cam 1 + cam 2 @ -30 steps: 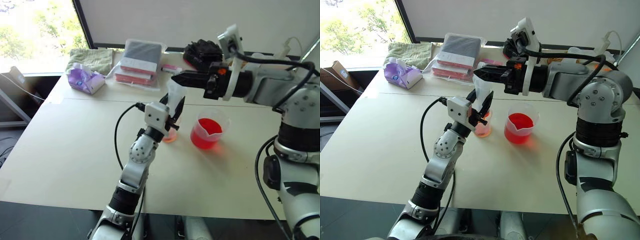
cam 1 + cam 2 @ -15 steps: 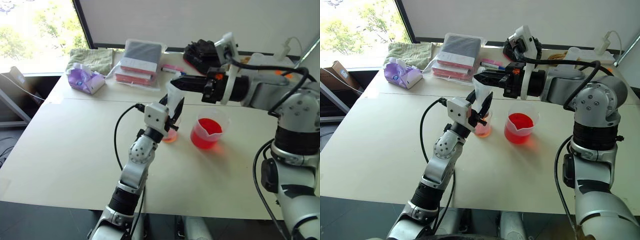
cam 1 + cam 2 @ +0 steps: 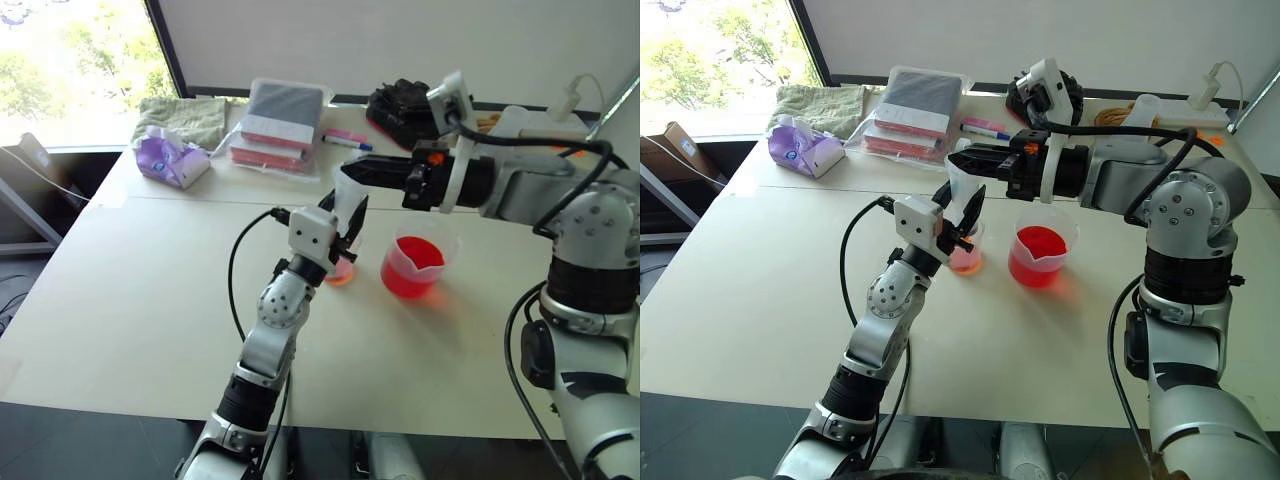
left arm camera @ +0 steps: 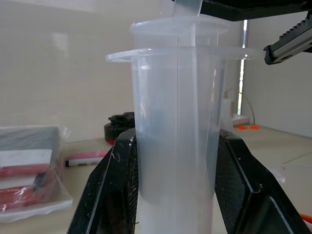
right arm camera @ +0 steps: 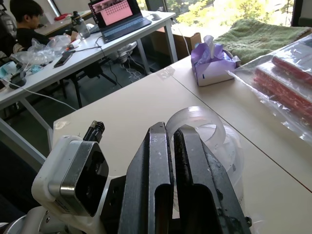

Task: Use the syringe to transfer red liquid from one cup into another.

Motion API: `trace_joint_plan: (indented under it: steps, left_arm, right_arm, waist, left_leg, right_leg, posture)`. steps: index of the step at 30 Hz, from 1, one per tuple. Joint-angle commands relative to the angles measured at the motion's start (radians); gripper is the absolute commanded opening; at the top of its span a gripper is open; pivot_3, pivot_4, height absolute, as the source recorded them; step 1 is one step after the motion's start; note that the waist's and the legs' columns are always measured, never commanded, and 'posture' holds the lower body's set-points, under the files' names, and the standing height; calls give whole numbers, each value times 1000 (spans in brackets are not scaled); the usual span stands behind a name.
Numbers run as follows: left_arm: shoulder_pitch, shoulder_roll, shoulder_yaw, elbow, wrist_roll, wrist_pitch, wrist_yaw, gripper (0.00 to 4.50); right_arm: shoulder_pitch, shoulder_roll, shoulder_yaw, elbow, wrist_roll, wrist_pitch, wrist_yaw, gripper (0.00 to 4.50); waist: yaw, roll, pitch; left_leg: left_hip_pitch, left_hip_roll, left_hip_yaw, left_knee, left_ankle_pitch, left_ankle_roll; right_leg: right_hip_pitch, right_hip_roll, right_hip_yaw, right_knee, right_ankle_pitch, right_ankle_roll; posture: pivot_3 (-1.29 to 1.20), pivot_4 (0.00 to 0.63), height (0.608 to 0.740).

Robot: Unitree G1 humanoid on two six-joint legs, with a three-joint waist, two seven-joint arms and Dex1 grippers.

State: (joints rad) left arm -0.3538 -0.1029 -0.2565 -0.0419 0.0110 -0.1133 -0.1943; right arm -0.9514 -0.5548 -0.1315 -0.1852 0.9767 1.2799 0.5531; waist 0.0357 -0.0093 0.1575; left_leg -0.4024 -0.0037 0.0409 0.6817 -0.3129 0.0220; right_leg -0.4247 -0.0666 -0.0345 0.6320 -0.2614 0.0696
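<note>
Since the earlier frame, our right hand (image 3: 962, 157) has dropped slightly toward the plunger top and the marker behind it has come into view; the cups have not shifted.

Syringe (image 4: 176, 136): upright at frame centre, barrel clamped between the two black fingers (image 4: 114, 195) of our left hand (image 3: 965, 212), tip down over the small cup (image 3: 967, 255). We cannot see the tip itself.

Right hand: fingers pressed together, reaching in from the right, level, at the white plunger flange (image 5: 195, 119).

Small cup: centre of the counter (image 3: 770, 290), a shallow layer of pale red liquid (image 3: 965, 263) in it.

Beaker (image 3: 1042, 250): just right of the small cup, apart from it, roughly half full of bright red liquid.

Upper left of the counter: purple tissue pack (image 3: 800, 146), green towel (image 3: 820, 100), wrapped stack of boxes (image 3: 915, 108), marker (image 3: 985, 127).
</note>
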Motion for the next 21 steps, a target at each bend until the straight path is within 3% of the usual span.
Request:
trace_joint_plan:
  steps: [1, 10, 13, 18, 21]
  left_arm:
    - [-32, -22, -43, -78, 10, -31, -10, 1579]
    - [-32, -21, -41, -77, 10, -25, -11, 1579]
    - [-31, -21, -43, -78, 10, -25, -11, 1579]
    - [-31, -20, -43, -78, 10, -25, -12, 1579]
    - [-31, -21, -42, -79, 11, -24, -11, 1579]
  right_arm:
    - [13, 21, 52, -19, 11, 31, 13, 75]
    - [-12, 14, 43, -12, 7, 23, 36, 75]
    - [-21, 12, 37, -5, 6, 27, 39, 1045]
    - [-30, 1, 30, -1, -2, 29, 49, 3519]
    - [-41, -12, 19, 6, 4, 45, 59, 3519]
  waist:
    - [0, 0, 0]
    - [0, 0, 0]
    - [0, 0, 0]
    - [0, 0, 0]
    - [0, 0, 0]
  left_leg:
    - [0, 0, 0, 0, 0, 0]
    - [0, 0, 0, 0, 0, 0]
    - [0, 0, 0, 0, 0, 0]
    - [0, 0, 0, 0, 0, 0]
    - [0, 0, 0, 0, 0, 0]
  right_leg:
    - [0, 0, 0, 0, 0, 0]
    - [0, 0, 0, 0, 0, 0]
    - [0, 0, 0, 0, 0, 0]
    - [0, 0, 0, 0, 0, 0]
    - [0, 0, 0, 0, 0, 0]
  posture:
    - [0, 150, 740]
    - [0, 150, 740]
    - [0, 150, 740]
    - [0, 150, 740]
    - [0, 150, 740]
